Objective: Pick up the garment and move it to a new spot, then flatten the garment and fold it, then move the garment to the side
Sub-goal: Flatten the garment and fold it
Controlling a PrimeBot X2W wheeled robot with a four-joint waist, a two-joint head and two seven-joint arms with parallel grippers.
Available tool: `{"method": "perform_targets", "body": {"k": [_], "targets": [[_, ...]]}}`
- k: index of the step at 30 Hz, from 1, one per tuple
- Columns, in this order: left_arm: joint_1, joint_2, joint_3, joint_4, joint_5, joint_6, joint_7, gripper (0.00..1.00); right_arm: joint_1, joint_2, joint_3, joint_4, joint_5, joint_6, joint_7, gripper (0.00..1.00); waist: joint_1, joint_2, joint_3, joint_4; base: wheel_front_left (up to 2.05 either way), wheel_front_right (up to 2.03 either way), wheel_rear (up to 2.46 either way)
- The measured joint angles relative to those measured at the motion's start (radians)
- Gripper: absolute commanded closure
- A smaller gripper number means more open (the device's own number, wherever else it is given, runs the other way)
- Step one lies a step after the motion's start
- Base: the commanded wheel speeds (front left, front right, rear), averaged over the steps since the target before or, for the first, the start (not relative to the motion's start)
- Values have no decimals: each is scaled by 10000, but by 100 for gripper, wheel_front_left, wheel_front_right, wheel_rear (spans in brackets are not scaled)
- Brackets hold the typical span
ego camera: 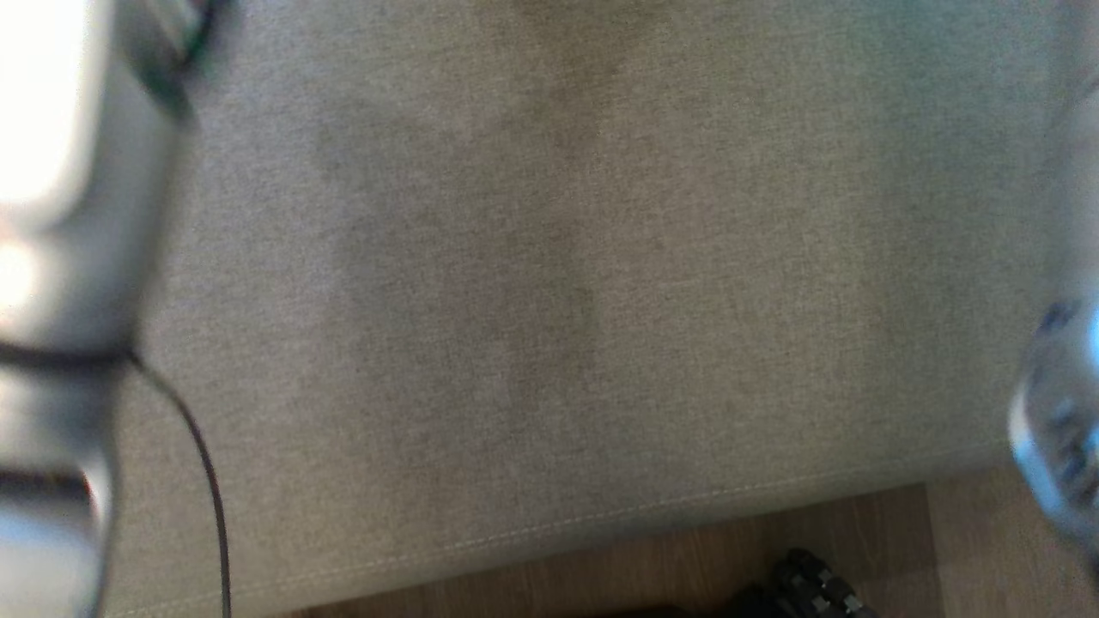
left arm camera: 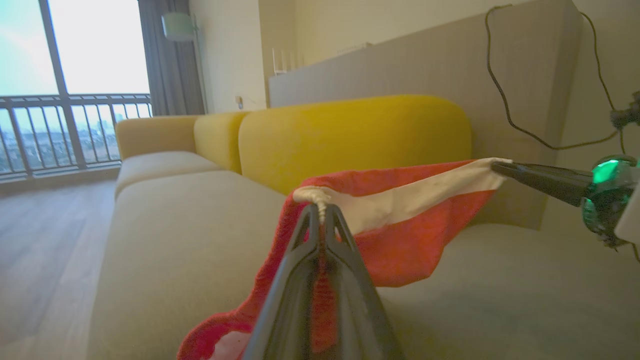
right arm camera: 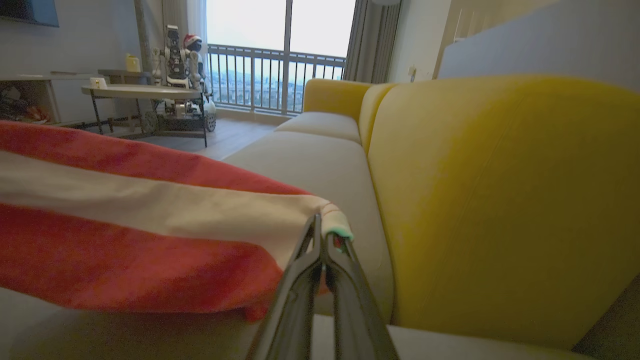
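A: The left hand [left arm camera: 318, 210] clenches one end of the red-and-white garment [left arm camera: 405, 240]; the right hand [right arm camera: 320, 227] pinches the other.
B: Carrying step, I'd say. It hangs stretched above the sofa seat [left arm camera: 175, 225]. Next, lower it flat there.

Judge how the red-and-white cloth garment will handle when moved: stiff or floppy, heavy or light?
Probably floppy: the red-and-white cloth garment sags between the left gripper and right gripper, both shut on its white band. Likely light: fingertip pinches alone hold its edge up. It may bunch when lowered onto the beige sofa seat.
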Motion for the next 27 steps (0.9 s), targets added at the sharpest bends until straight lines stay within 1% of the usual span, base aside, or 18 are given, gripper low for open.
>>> {"method": "perform_targets", "body": {"k": [4, 6, 8, 13, 17, 20, 23, 25, 27], "targets": [[2516, 219, -428, -1030, 293, -4, 12, 100, 1979, 199, 382, -42, 324, 0, 297, 100, -4, 0, -106, 36, 0, 0, 0], [3356, 349, -385, -1580, 343, -63, 12, 100, 2854, 203, 391, -370, 506, 0, 374, 100, -4, 0, -240, 43, 0, 0, 0], [4167, 445, -387, -2111, 433, -65, 12, 100, 3819, 207, 453, -949, 859, 0, 623, 100, -5, 1, -449, 64, 0, 0, 0], [6219, 761, -802, -3106, 748, -63, 12, 100, 6775, 203, 656, -3344, 1432, 0, 1162, 100, -6, 1, -1043, 136, 0, 0, 0], [7789, 832, -993, -3392, 886, -65, 13, 100, 9432, -31, 660, -5486, 1950, 0, 1733, 100, -6, 1, -1597, 196, 0, 0, 0], [8649, 842, -993, -3482, 867, -65, 13, 100, 11180, -150, 591, -6916, 2589, 0, 2075, 100, -6, 1, -2017, 246, 0, 0, 0], [9396, 848, -675, -3616, 771, -67, 13, 100, 12470, -224, 69, -8034, 2840, 0, 2374, 100, -7, 2, -2429, 267, 0, 0, 0], [9884, 840, -458, -3917, 669, -67, 13, 100, 13114, -238, -343, -8663, 2922, 0, 2489, 100, -6, 1, -2670, 266, 0, 0, 0], [10318, 834, -439, -4295, 564, -67, 13, 100, 13634, -221, -656, -9160, 3018, 0, 2644, 100, -7, 2, -2871, 271, 0, 0, 0]]}}
